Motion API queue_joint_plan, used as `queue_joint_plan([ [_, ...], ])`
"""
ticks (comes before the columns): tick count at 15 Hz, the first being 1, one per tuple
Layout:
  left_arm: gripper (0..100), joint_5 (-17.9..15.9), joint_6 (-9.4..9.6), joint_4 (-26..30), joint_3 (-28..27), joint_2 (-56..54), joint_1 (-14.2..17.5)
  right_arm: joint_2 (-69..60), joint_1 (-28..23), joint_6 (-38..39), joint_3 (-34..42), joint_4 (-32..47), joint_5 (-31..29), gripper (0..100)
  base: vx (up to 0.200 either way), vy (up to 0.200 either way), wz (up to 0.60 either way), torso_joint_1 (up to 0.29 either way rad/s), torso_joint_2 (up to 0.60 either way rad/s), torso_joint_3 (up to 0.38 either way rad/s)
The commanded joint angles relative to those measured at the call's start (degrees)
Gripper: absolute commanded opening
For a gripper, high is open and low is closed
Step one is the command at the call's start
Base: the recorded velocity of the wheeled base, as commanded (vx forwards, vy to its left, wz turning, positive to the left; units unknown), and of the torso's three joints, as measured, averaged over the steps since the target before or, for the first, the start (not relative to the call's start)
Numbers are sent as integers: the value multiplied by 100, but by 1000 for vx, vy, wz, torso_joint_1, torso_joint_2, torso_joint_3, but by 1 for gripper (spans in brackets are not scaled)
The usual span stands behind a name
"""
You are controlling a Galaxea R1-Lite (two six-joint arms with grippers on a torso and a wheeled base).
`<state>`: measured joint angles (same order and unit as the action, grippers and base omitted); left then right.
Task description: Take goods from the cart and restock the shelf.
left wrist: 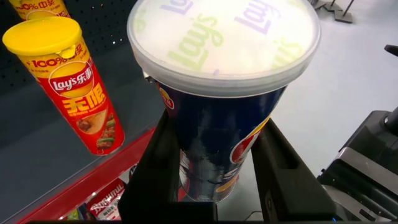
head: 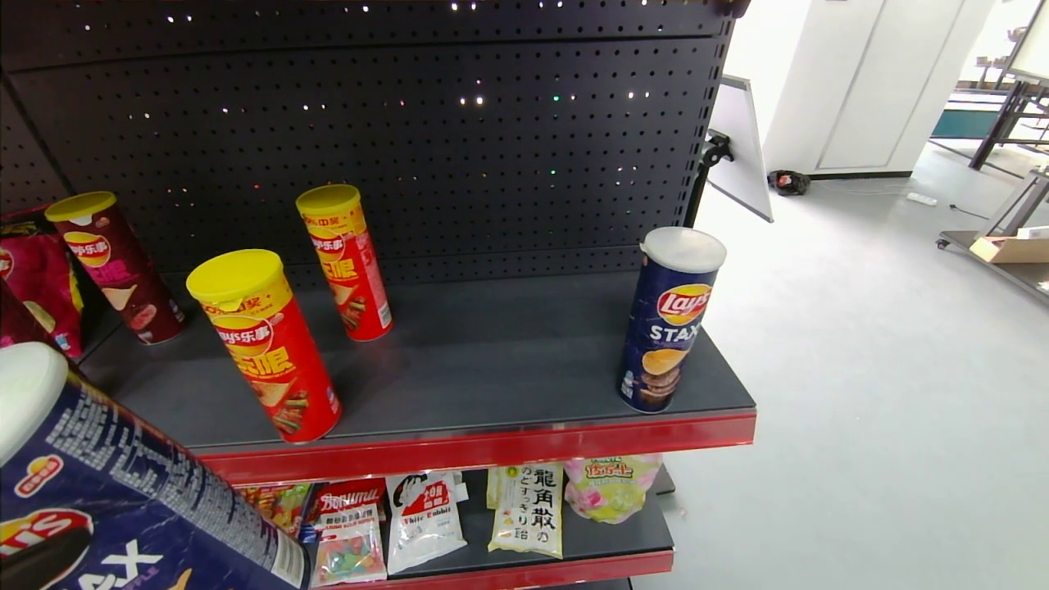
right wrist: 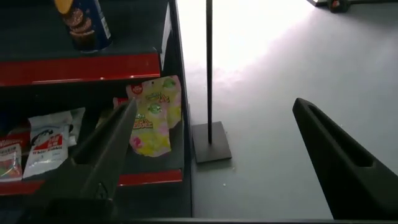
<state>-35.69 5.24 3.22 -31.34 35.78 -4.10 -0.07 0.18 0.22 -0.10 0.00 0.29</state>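
So the left gripper (left wrist: pixel 217 165) is clamped on a blue chip can (left wrist: pixel 214 106) held just in front of the shelf (head: pixel 492 352), the right gripper (right wrist: pixel 221 155) hangs wide open, and honestly it could clip the red can (head: pixel 266 344) near the edge and topple it.

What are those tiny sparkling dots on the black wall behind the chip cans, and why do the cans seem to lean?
Head view: light shines through holes in the black perforated back panel; the red yellow-lidded can and the standing dark blue white-lidded can lean apart, probably wide-lens distortion. Right wrist view: strong glare whitens the grey floor.
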Motion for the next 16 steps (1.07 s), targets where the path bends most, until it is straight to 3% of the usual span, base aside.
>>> queue_joint_plan([
  [1, 0, -8, 3, 3, 5, -1, -3, 7, -1, 4, 10, -9, 6, 100, 0, 0, 0, 0, 0, 0],
  [5, 0, -8, 3, 3, 49, 17, -3, 7, -1, 4, 10, -9, 6, 100, 0, 0, 0, 0, 0, 0],
  [11, 0, -17, 3, -5, 49, 87, -3, 7, -1, -22, 10, -9, 15, 100, 0, 0, -600, 6, 2, 2],
  [16, 0, -17, -6, -5, 49, 78, -3, 7, -1, -22, 10, -9, 15, 100, 0, 0, 0, 0, 0, 0],
])
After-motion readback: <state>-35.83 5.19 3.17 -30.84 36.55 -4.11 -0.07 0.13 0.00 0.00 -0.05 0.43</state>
